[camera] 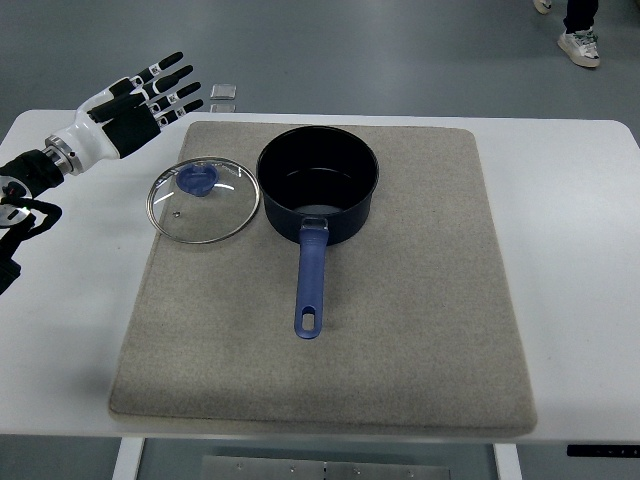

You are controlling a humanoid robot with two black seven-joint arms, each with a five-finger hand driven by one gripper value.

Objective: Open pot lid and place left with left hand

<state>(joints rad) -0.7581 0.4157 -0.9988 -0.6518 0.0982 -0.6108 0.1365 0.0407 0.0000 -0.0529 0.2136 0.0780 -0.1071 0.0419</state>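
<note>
A dark blue pot (318,182) with a long blue handle (311,285) stands uncovered on the grey mat (400,320). Its glass lid (204,201) with a blue knob (197,181) lies flat on the mat just left of the pot, touching or nearly touching its side. My left hand (150,97) hovers up and to the left of the lid, over the table's back left corner, with fingers spread and holding nothing. The right arm does not show.
The mat lies on a white table (570,230). A small grey square object (223,92) sits on the floor behind the table, beyond my left fingertips. A person's shoes (578,42) stand on the floor at top right.
</note>
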